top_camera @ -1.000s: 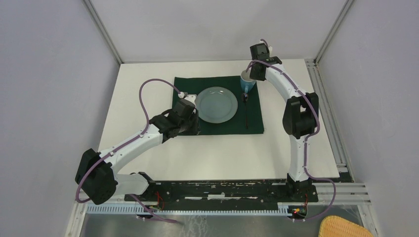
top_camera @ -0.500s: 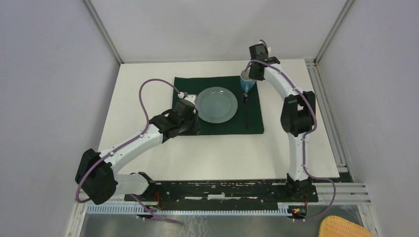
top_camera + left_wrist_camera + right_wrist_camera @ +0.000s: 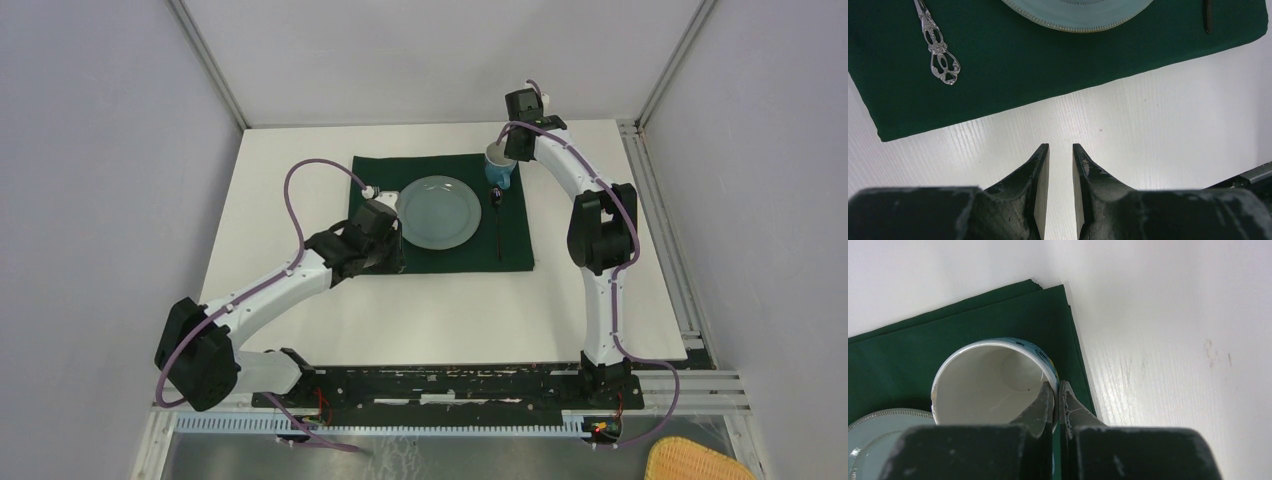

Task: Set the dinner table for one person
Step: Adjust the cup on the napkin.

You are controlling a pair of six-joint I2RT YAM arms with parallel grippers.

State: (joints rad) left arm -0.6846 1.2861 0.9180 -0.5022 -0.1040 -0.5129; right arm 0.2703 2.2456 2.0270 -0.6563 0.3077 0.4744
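Note:
The white dinner table [image 3: 300,170] carries a dark green cloth [image 3: 450,258] with a pale blue plate [image 3: 438,212] on it. A blue cup with a white inside [image 3: 500,165] stands on the cloth's far right corner. My right gripper [image 3: 512,150] is shut on its rim [image 3: 1050,375], one finger inside and one outside. A dark utensil [image 3: 499,225] lies right of the plate. An ornate silver fork [image 3: 938,50] lies on the cloth left of the plate. My left gripper [image 3: 1060,147] hovers empty by the cloth's near edge, jaws slightly apart; it also shows in the top view [image 3: 388,260].
Grey walls close in the table on three sides. A metal rail [image 3: 660,230] runs along the table's right edge. A wicker basket [image 3: 700,460] sits off the table at the near right corner. Bare white tabletop [image 3: 1158,125] lies in front of the cloth.
The right arm's elbow has shifted slightly to the left, with the cup still at the cloth's corner. The left arm has barely moved.

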